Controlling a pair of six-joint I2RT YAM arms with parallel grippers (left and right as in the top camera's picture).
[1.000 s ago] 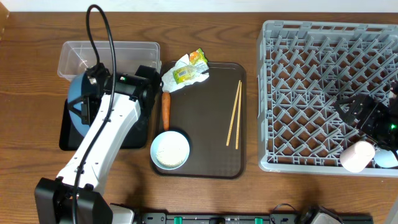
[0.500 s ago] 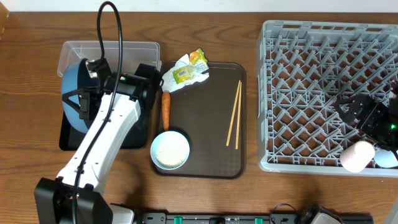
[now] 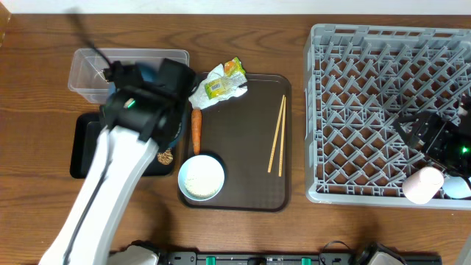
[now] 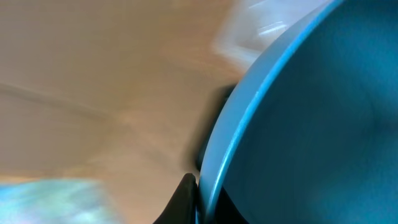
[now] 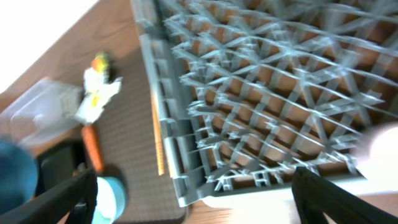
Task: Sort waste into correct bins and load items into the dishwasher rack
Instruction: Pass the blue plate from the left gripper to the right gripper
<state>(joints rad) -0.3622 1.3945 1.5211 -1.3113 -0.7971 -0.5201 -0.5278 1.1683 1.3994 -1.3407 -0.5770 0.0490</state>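
"Where is the blue bowl (image 4: 311, 124)?"

"Over the black tray (image 3: 81, 158), beside the clear tub (image 3: 88, 70). The left gripper (image 4: 200, 199) pinches its rim."

"What next?"

"It should hold tight, lift over the carrot (image 3: 196, 129), and go to the rack (image 3: 368, 96). The right gripper (image 3: 430, 136) hangs there, fingers spread."

Orange carrot (image 3: 196, 129), green-yellow wrapper (image 3: 219, 87) at its one o'clock, dark-brown serving tray (image 3: 243, 162), deep blue bowl (image 4: 311, 124) — and a grey rack (image 3: 368, 110), lattice-patterned throughout.
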